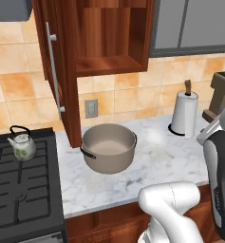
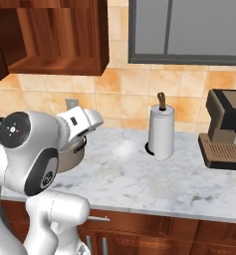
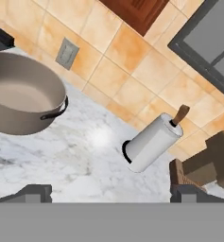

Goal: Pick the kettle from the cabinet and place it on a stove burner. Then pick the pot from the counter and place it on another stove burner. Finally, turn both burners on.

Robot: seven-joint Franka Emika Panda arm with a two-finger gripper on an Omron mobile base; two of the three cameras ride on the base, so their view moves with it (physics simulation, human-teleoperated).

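Note:
The small leafy-print kettle [image 1: 22, 145] stands upright on a back burner of the black stove [image 1: 19, 199], near the stove's right edge. On the white marble counter [image 1: 156, 163] the wide grey pot [image 1: 108, 147] sits just right of the stove, below the open wooden cabinet [image 1: 104, 38]. The pot [image 3: 19, 99] also appears at the left in the hand view, and the arm partly hides the pot [image 2: 72, 155] in the right base view. My gripper [image 3: 111, 196] hovers over the counter to the right of the pot, open, with nothing between its fingertips [image 3: 30, 193].
The cabinet door [image 1: 61, 71] hangs open over the seam between stove and counter. A white paper-towel roll [image 1: 184, 114] stands at the back of the counter, and a brown coffee machine [image 2: 226, 129] is further right. A wall outlet [image 1: 90, 108] is behind the pot.

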